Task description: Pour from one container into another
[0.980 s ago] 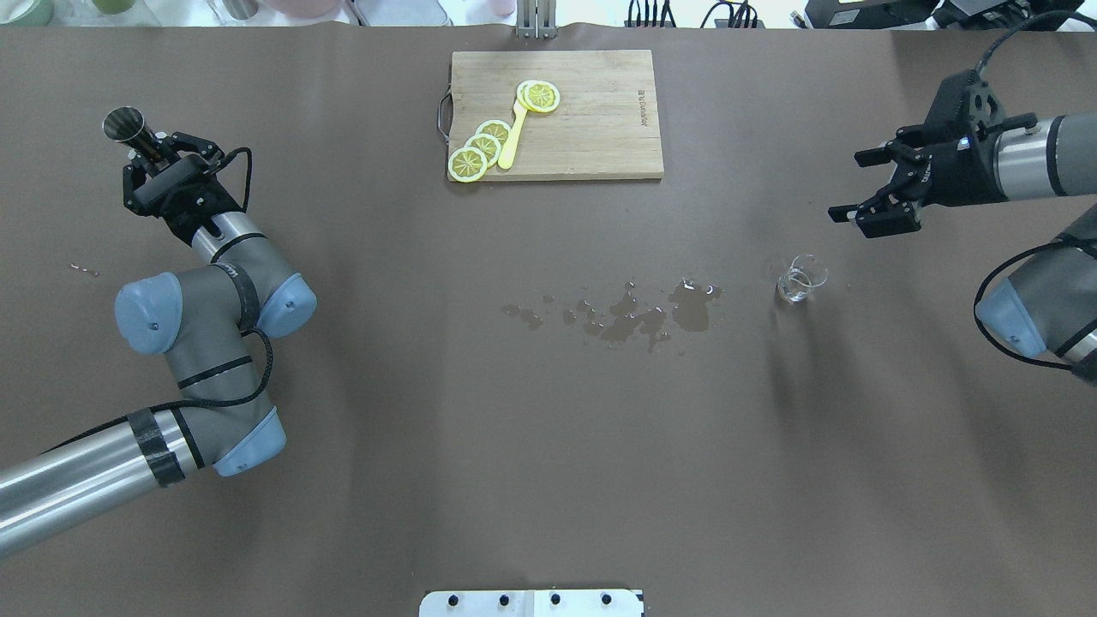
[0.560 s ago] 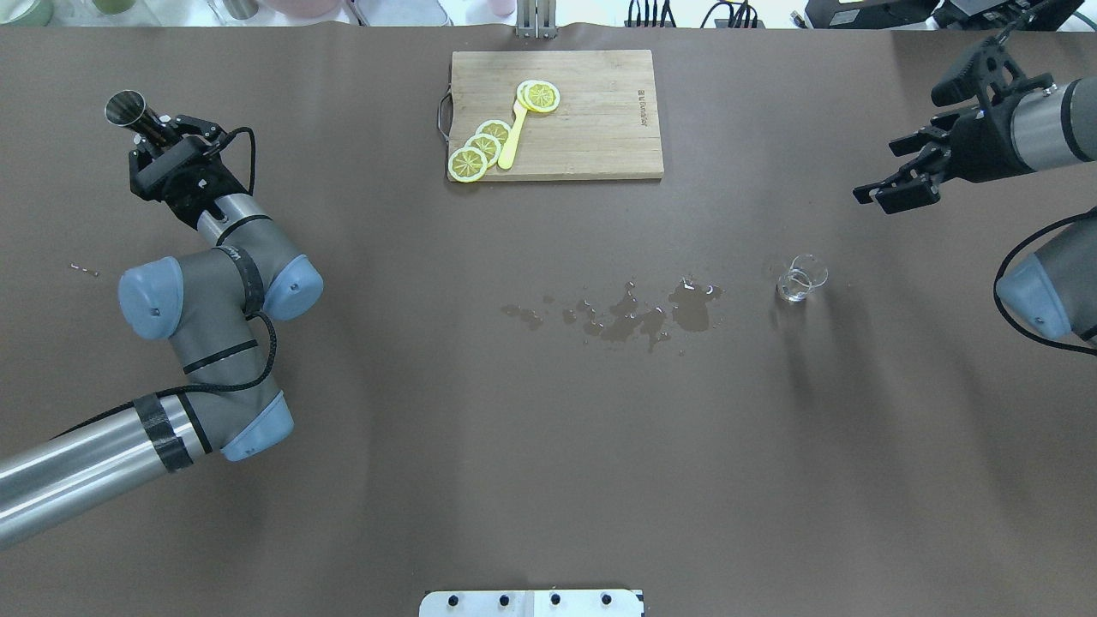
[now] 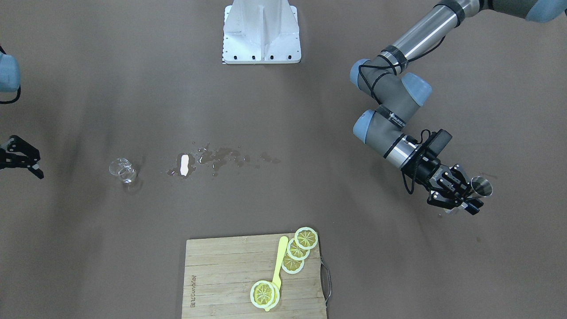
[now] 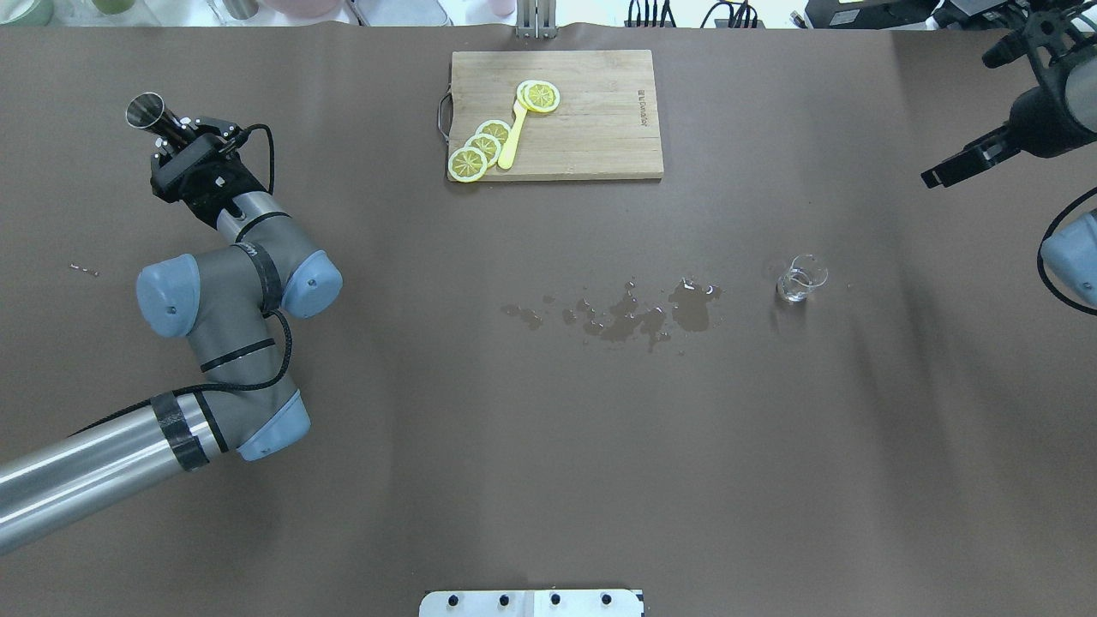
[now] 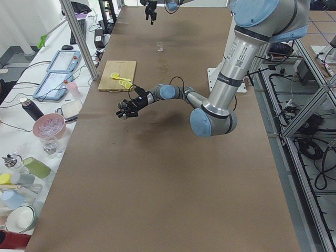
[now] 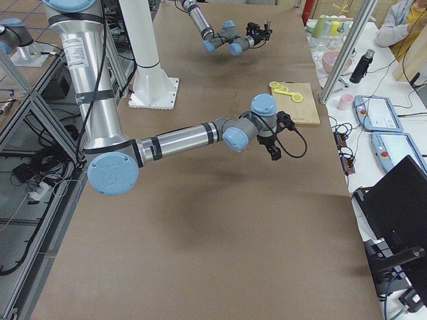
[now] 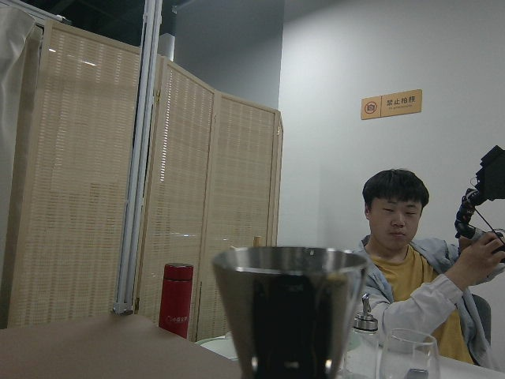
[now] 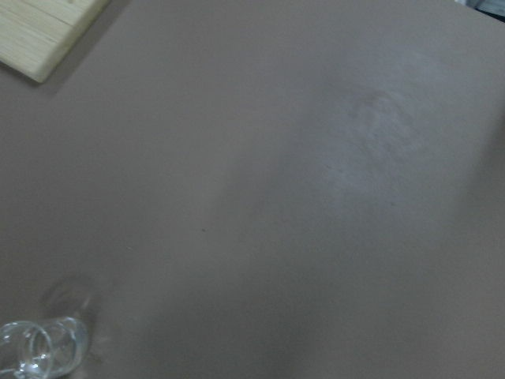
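My left gripper (image 4: 171, 130) is shut on a steel jigger (image 4: 146, 110) and holds it off the table at the far left; the jigger (image 3: 481, 186) stands roughly upright, and its cone (image 7: 289, 306) fills the bottom of the left wrist view. A small clear glass beaker (image 4: 801, 278) stands alone on the brown table, right of centre, also seen as beaker (image 3: 122, 169) and beaker (image 8: 38, 355). My right gripper (image 4: 962, 161) hangs open and empty at the far right edge, well away from the beaker, and shows as gripper (image 3: 21, 158) at the front view's left edge.
A wet spill (image 4: 638, 313) spreads over the table left of the beaker. A wooden cutting board (image 4: 600, 128) with lemon slices (image 4: 480, 147) and a yellow utensil lies at the far middle. Cups and bottles line the side bench (image 5: 42, 152).
The right gripper pulled back to the right and farther away from the beaker. The left arm shifted the jigger slightly farther away and to the right.
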Action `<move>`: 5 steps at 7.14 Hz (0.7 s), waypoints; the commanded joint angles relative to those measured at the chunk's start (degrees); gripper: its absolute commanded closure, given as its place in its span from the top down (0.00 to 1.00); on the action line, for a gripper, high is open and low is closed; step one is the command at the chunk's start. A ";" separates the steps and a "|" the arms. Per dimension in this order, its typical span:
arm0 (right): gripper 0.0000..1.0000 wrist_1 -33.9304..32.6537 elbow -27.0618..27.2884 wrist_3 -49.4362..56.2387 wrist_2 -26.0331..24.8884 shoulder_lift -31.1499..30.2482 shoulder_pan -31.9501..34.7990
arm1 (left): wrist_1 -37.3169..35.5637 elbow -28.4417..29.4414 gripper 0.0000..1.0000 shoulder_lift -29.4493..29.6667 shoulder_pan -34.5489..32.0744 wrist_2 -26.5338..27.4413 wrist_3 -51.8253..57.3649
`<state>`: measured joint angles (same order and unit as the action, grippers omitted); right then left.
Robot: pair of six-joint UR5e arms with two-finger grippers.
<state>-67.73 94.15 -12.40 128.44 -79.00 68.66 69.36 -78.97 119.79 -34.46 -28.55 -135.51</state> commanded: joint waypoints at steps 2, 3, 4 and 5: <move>1.00 -17.66 0.07 0.00 0.23 0.25 4.54 | -0.54 0.48 0.00 -0.26 1.15 -2.64 0.07; 1.00 -21.70 0.07 0.00 0.32 0.25 5.68 | -0.54 1.45 0.00 -0.17 1.33 -3.00 0.07; 1.00 -27.83 0.07 0.00 0.67 0.25 7.00 | -0.54 2.76 0.00 0.18 1.94 -3.09 0.16; 1.00 -30.07 0.07 0.09 0.76 -0.19 7.79 | -0.54 2.86 0.00 0.27 2.29 -3.09 0.16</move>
<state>-93.34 94.21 -12.38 129.00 -78.85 75.21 68.82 -76.75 119.87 -32.68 -31.51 -135.39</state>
